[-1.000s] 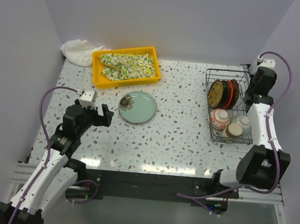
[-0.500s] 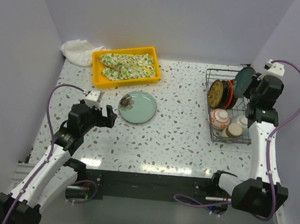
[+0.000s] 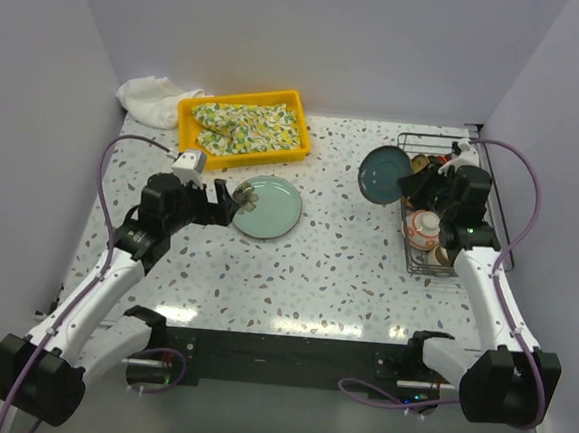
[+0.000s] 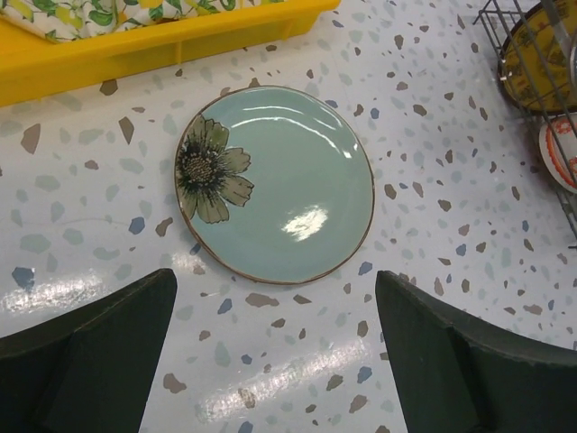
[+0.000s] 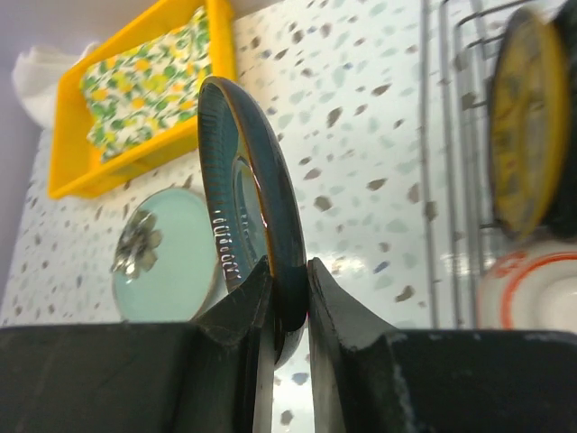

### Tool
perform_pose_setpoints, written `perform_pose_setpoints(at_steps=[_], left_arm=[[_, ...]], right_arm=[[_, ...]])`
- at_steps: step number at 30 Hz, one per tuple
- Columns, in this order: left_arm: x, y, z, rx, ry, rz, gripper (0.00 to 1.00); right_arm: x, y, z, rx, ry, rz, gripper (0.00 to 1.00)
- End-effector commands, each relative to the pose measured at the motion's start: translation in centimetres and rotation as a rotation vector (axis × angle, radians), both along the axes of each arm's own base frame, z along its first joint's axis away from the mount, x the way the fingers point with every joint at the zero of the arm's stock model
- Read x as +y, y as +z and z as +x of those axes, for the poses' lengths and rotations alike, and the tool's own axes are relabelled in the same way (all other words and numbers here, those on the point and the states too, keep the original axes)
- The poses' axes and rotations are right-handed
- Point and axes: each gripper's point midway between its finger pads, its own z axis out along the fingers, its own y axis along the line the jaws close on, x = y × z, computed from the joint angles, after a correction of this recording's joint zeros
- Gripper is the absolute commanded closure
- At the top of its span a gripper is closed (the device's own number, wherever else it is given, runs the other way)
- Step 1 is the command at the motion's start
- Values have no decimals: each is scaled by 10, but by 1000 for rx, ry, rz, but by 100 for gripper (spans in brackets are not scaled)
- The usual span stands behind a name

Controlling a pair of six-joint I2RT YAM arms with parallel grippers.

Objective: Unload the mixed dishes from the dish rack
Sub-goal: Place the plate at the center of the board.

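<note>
Right tool [image 5: 287, 271] clenched on the rim of a dark teal plate [image 5: 248, 171], held on edge, judged to suit withdrawal from upright tines; dish rack [image 3: 426, 138] at 3 o'clock of the surface [image 3: 337, 250], holding a yellow-brown plate [image 5: 518, 117] and red-banded bowl [image 3: 424, 227]; teal plate aloft at the rack's 9 o'clock, outside it; pale green plate [image 4: 288, 180] flat near centre; left tool [image 4: 275, 298] released at its 9 o'clock, touching nothing; no legible writing found.
</note>
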Motion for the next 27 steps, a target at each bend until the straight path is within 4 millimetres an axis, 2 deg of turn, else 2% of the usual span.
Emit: perform_pose_setpoints(at_steps=[1, 2, 4, 5, 11, 15, 22, 27], left_arm=[[-28, 30, 13, -38, -58, -133, 4], [-33, 31, 18, -36, -68, -145, 4], [-43, 32, 18, -24, -92, -179, 4], [-48, 33, 22, -25, -100, -190, 4], [-77, 38, 27, -16, -147, -246, 6], [-99, 33, 22, 9, -180, -276, 7], [-124, 22, 22, 50, -184, -306, 13], [-135, 2, 19, 118, -174, -319, 17]], right_arm=[[57, 32, -7, -132, 154, 228, 100], [69, 20, -13, -106, 185, 247, 100], [84, 15, -17, -97, 218, 290, 100], [96, 6, -23, -76, 247, 301, 100], [128, -12, -39, -31, 328, 366, 100], [143, -20, -48, -7, 368, 394, 100], [161, -30, -61, 29, 409, 445, 100], [166, -35, -65, 43, 420, 457, 100]])
